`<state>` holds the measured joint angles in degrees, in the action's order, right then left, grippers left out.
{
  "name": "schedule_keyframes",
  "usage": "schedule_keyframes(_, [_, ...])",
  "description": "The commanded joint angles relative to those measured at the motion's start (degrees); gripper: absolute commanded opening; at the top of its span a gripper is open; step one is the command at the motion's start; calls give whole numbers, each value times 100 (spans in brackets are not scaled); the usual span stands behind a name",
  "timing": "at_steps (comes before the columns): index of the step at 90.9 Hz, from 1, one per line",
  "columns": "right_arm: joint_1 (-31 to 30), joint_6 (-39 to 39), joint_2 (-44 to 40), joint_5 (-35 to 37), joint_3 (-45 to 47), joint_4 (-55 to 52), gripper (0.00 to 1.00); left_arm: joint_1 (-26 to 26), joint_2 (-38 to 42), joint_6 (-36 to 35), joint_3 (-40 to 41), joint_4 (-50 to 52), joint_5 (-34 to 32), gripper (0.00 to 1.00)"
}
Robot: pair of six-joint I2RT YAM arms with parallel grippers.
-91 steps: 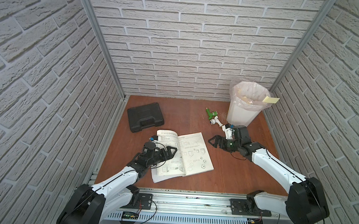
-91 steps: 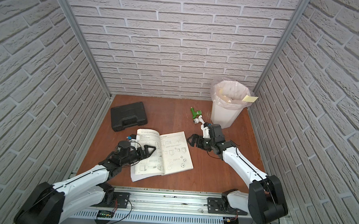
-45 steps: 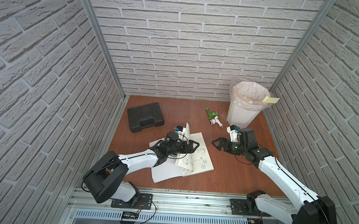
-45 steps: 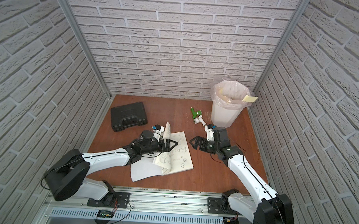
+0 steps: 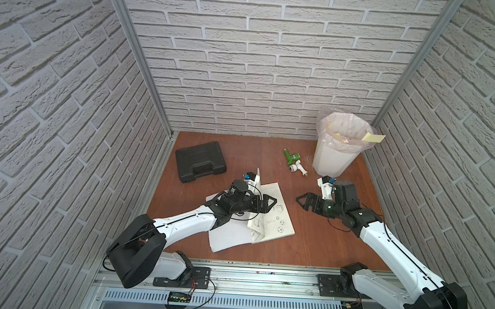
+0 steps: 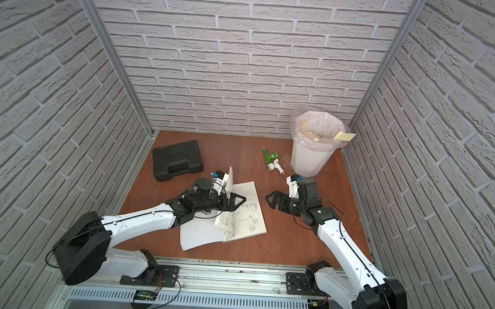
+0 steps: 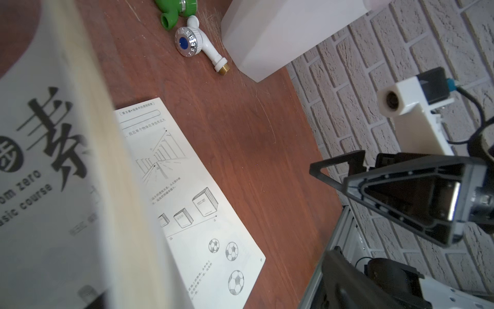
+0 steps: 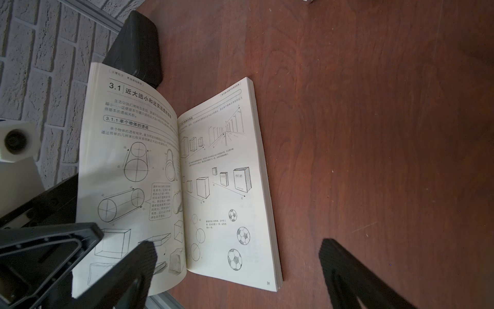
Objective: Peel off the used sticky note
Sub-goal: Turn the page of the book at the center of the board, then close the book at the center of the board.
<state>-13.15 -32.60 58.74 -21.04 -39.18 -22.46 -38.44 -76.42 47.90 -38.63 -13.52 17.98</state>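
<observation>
Book: one book (image 5: 277, 220) is lying open on the table (image 5: 323, 243), with its drawing pages facing up.
Pages: a sheaf of pages (image 5: 257, 180) is standing upright at the book's spine.
Left claw: the left claw (image 5: 269, 205) is reaching over the book's right half with its jaws spread wide. It is pinching nothing and seems to be propping up the sheaf.
Right claw: the right claw (image 5: 301, 204) is hovering just beside the book's right edge, jaws wide and empty.
Note: one yellow note (image 5: 373, 137) is hanging on the rim of the bin (image 5: 328, 162), well beyond the book's far right corner. No note is showing on the open pages, and I cannot tell if one is hiding under the sheaf.
Handling: I am judging the note as very light, thin and limp, so it is likely creasing and tearing easily. Glue is probably holding one edge only.
Hold: pinching the free edge that is sticking out, then peeling slowly toward the glued edge, is looking safest.
Count: one book, one note in view, one bin and two claws. One case (image 5: 201, 161) is lying beyond the book's far left corner. Between book and bin are lying two pipe parts, a green fitting (image 5: 291, 157) and a white tap (image 5: 296, 168).
</observation>
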Motion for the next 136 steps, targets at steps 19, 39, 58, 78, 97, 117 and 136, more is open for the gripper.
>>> schedule_keyframes(19, [87, -18, -94, -103, 124, 217, 100, -421, -40, -434, -719, 400, -58, 98])
schedule_keyframes(39, [168, -32, -253, -169, 200, 214, 100, -462, 164, -409, -670, 710, -360, 98])
schedule_keyframes(58, [177, -105, -122, -358, 274, 425, 100, -510, 907, 495, 192, 1194, -1119, 98])
schedule_keyframes(78, [176, -113, 26, -433, 288, 556, 100, -1189, 1831, 1186, 964, 1652, -1975, 98])
schedule_keyframes(97, [179, -148, 131, -546, 275, 616, 100, -2189, 2316, 2009, 1426, 2059, -2820, 98])
schedule_keyframes(117, [183, -80, -48, -482, 252, 369, 100, -2904, 2243, 3141, 2094, 1830, -3216, 98])
schedule_keyframes(136, [181, -7, -73, -476, 146, 156, 100, -3193, 2571, 3681, 2210, 2449, -3405, 98])
